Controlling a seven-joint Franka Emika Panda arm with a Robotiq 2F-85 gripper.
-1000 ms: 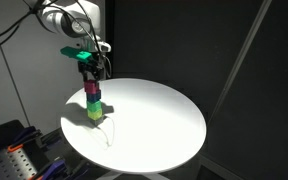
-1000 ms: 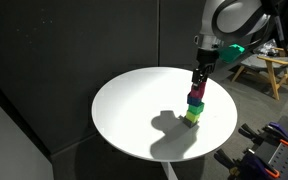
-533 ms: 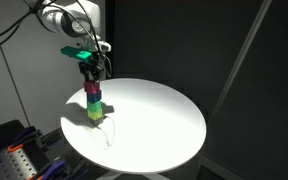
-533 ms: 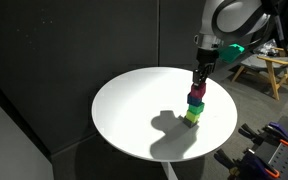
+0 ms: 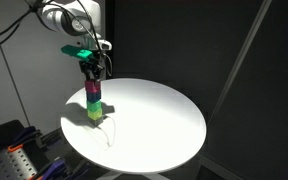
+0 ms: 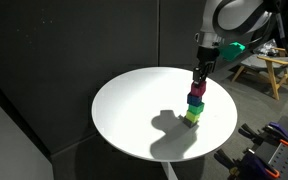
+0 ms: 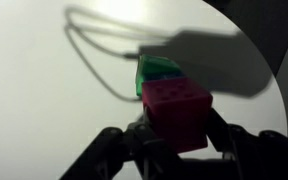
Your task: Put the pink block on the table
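The pink block (image 5: 93, 91) tops a four-cube stack at the left of the round white surface (image 5: 154, 120), not resting on the surface itself. The fingers (image 7: 224, 135) are clamped on it, one on each side, as the wrist view shows. The arm (image 5: 69, 18) reaches straight down from the upper left. A yellow-green cube (image 5: 95, 114) forms the base. The middle cubes are blue and green, and the wrist view is blurred.

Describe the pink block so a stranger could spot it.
On the round white table, a stack of four cubes stands near the edge. The pink block is the top one, gripped between the jaws, above a blue cube, a green cube and a yellow-green cube.
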